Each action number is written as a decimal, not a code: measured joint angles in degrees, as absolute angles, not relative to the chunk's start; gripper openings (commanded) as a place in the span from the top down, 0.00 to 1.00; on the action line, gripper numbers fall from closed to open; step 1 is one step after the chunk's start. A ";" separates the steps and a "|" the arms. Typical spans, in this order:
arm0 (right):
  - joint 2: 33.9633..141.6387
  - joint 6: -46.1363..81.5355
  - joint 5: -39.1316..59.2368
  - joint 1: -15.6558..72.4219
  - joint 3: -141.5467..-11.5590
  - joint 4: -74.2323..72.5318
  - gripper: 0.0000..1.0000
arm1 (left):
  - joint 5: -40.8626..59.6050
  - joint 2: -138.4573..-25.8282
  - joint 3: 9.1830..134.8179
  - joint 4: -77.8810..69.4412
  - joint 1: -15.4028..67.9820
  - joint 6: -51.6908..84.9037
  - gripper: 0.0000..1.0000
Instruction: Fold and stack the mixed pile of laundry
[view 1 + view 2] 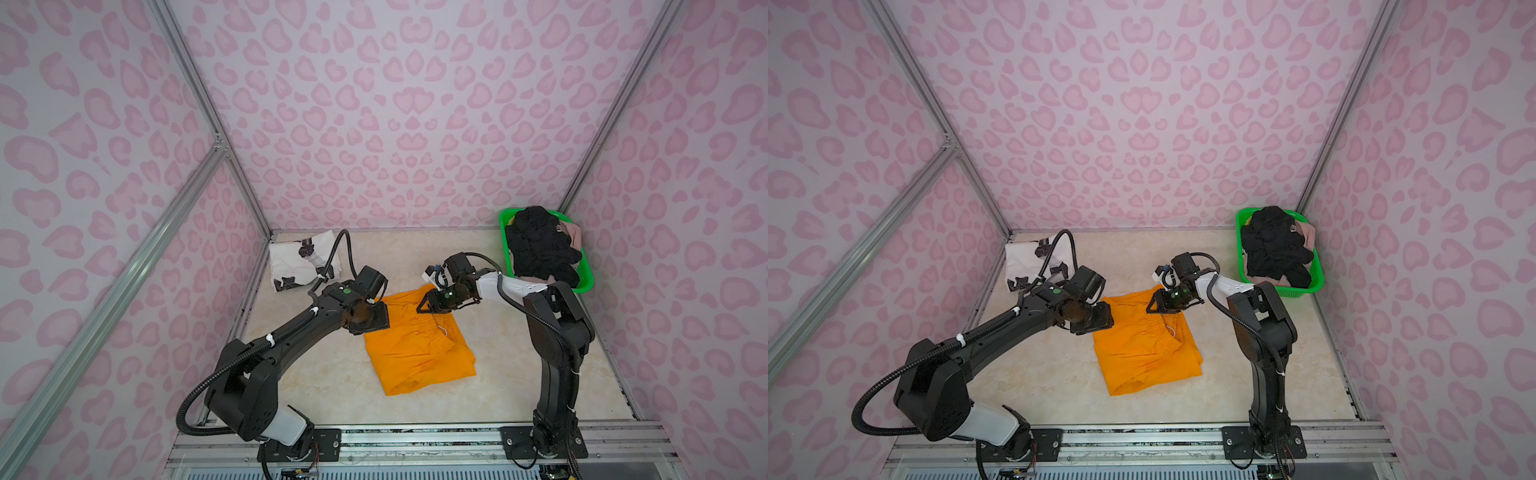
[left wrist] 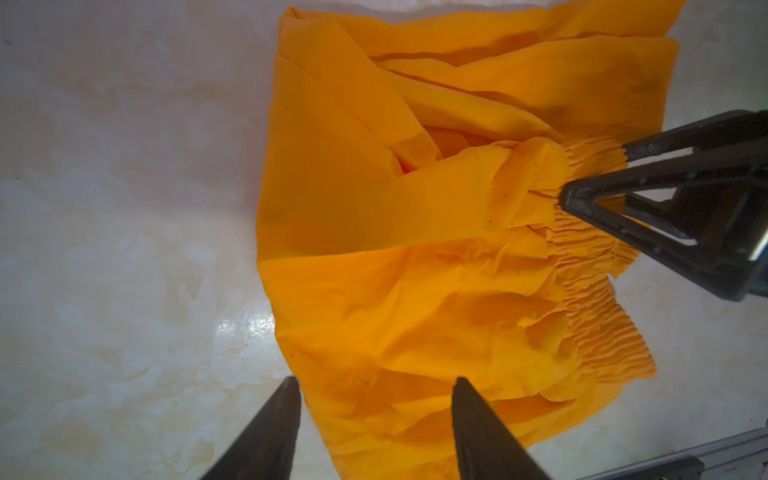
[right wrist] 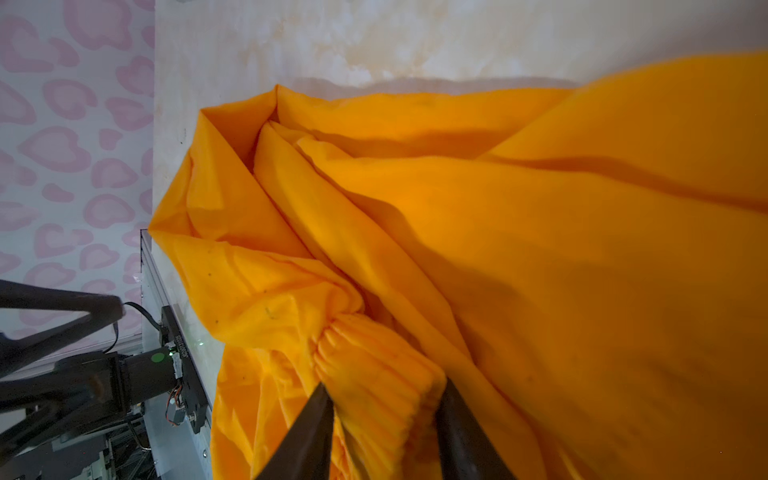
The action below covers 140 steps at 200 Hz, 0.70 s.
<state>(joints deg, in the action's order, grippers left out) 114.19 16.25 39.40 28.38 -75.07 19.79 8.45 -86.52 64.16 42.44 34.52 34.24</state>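
The orange shorts (image 1: 415, 353) (image 1: 1142, 353) lie partly folded in the middle of the table. My right gripper (image 1: 422, 306) (image 3: 386, 388) is closing on their gathered elastic waistband at the far edge; the left wrist view shows the band bunched between the right gripper's fingers (image 2: 594, 172). My left gripper (image 1: 368, 328) (image 2: 374, 386) hangs open just above the shorts' left edge, with orange cloth (image 2: 374, 249) below its fingers. A folded white T-shirt with black print (image 1: 303, 262) (image 1: 1034, 262) lies at the far left corner. A black knit piece (image 1: 540, 245) and a beige-pink piece (image 1: 575, 237) fill the basket.
The green mesh basket (image 1: 505, 224) (image 1: 1239, 232) stands at the far right corner against the wall. Pink-patterned walls close in three sides. An aluminium rail (image 1: 415, 432) runs along the front edge, carrying both arm bases.
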 measured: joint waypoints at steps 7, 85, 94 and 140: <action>114.08 16.25 39.75 28.47 -75.07 19.25 0.71 | 8.58 -86.70 64.16 42.44 34.52 34.24 0.40; 107.07 15.27 39.13 29.80 -73.95 19.77 1.00 | 8.91 -87.96 64.07 41.65 34.52 33.95 0.40; 105.89 15.25 38.04 29.89 -73.95 21.10 1.00 | 8.88 -87.96 64.01 41.54 34.52 33.98 0.41; 95.98 17.76 26.30 30.81 -72.36 31.42 1.00 | 7.94 -87.96 63.88 40.71 34.52 33.98 0.41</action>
<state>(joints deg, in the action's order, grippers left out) 95.98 17.76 26.30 30.81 -72.36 31.42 7.94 -87.96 63.88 40.71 34.52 33.98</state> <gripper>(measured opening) 0.052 0.586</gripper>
